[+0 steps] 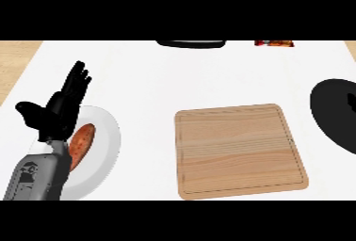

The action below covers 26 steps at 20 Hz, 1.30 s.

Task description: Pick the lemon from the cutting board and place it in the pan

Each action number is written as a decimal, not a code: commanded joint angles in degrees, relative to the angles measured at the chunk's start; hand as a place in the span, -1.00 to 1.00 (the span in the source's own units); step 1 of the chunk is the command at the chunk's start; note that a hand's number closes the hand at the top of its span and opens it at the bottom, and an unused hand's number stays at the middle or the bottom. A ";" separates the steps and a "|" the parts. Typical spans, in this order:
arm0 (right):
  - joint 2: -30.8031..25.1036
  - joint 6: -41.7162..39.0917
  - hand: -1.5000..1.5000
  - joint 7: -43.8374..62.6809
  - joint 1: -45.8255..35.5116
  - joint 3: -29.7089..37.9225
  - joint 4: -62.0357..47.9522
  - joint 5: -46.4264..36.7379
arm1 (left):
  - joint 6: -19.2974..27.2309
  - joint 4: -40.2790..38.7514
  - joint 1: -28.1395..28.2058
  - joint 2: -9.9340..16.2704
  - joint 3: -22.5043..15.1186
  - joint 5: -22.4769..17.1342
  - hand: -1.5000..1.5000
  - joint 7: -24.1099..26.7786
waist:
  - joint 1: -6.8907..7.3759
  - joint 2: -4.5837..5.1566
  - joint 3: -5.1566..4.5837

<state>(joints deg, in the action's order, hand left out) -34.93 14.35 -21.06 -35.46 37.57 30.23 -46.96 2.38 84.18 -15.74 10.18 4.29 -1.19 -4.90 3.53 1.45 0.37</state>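
we see our left hand (64, 101) raised over the table's (146, 75) left side, fingers straight and spread apart, holding nothing. it sits just above a white plate (104, 150) near the left edge, and an orange-red piece of food (82, 141) lies on that plate, partly behind our forearm. only a bit of our right hand shows, at the right edge over the pan.

the cutting board (240, 150) lies in the middle of the table, toward the near edge, with its long axis running from the near edge to the far edge. we see no lemon on it; its wooden face is bare. the pan (332, 110) is a dark round shape at the right edge, cut off by the view's border. a small pale spot shows on its dark surface near that border, but we cannot tell whether that is the lemon or only a glint.

the board lies to the right of our left hand, and the pan farther right again, well apart from it. we judge the right hand is the nearer one to the pan. a dark object (191, 43) and a small red packet (274, 44) sit at the far edge.
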 commanded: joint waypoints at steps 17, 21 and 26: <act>-3.49 -13.62 -1.00 -18.78 -1.60 14.12 -16.64 16.48 | 0.73 0.61 0.44 0.12 0.15 0.83 0.00 -1.37 | -1.65 -0.75 -0.01; -8.69 -27.85 -1.00 -22.30 2.71 16.06 -19.03 19.98 | 1.81 1.19 4.28 -0.79 0.22 1.64 0.00 1.63 | -2.35 -1.09 -0.10; -12.03 -42.32 -1.00 -29.39 11.22 15.52 -18.93 21.84 | -1.60 0.37 3.24 4.05 4.62 -1.43 0.00 0.10 | -3.52 -1.47 -0.26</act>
<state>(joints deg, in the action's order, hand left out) -44.59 -18.42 -45.47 -29.51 52.63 11.63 -27.04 2.86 83.23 -14.40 11.44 6.63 -0.96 -4.33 0.43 0.32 0.18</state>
